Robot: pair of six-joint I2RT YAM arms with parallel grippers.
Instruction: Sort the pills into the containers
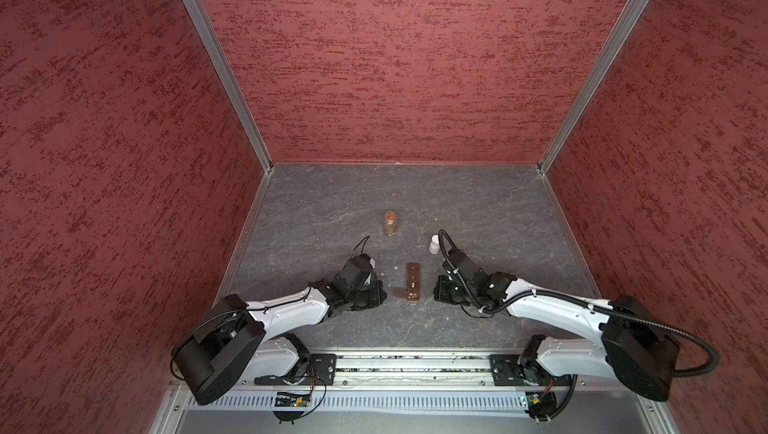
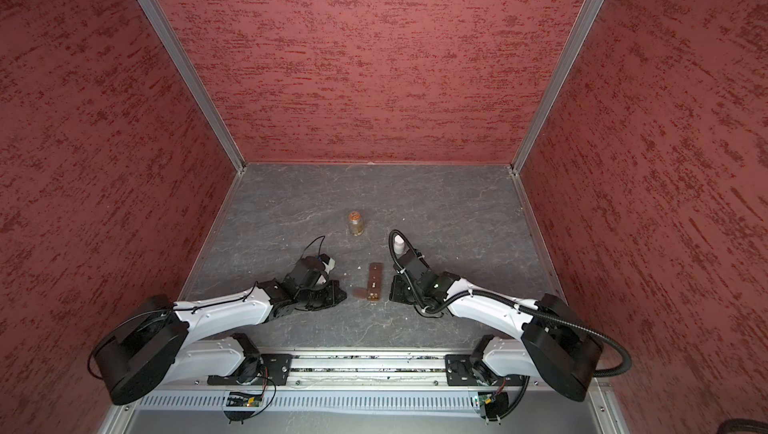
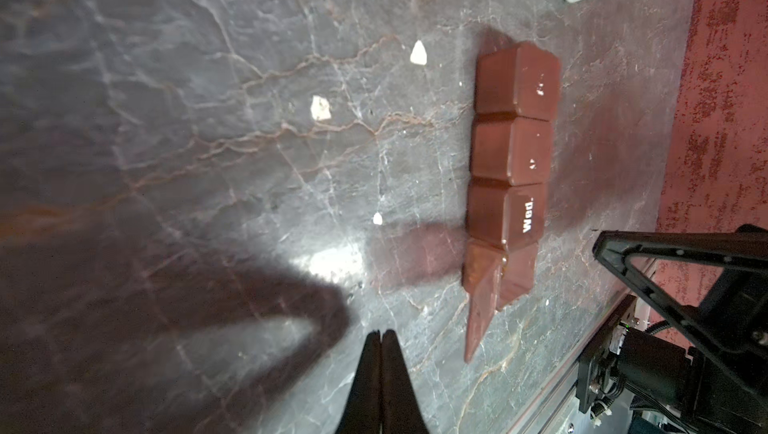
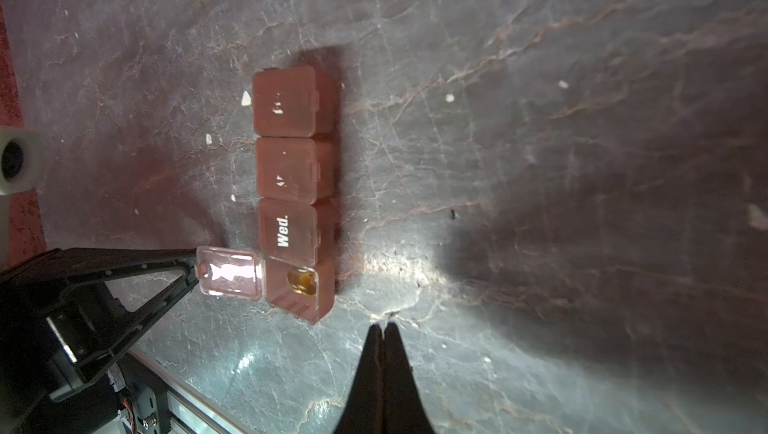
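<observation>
Grey marbled worktop (image 1: 478,211) inside red walls; left arm (image 1: 286,307) and right arm (image 1: 552,307) reach low and inward from the near rail, wrists bent, flanking a brown box (image 1: 412,282) lying lengthwise between them; left tool (image 3: 381,333) pinched fully together, holding nothing, its tip just beside the box's flipped-open lid (image 4: 228,272); right tool (image 4: 384,326) likewise pinched together and empty, near the box's end; amber bottle (image 1: 390,223) stands farther back; white bottle (image 1: 434,243) partly hidden by the right arm's cable; one lid reads "Wed.", two others worn unreadable; open cell (image 4: 299,286) holds an amber capsule (image 4: 302,280); whitish flecks mark the worktop beside the box, on the left arm's side.
</observation>
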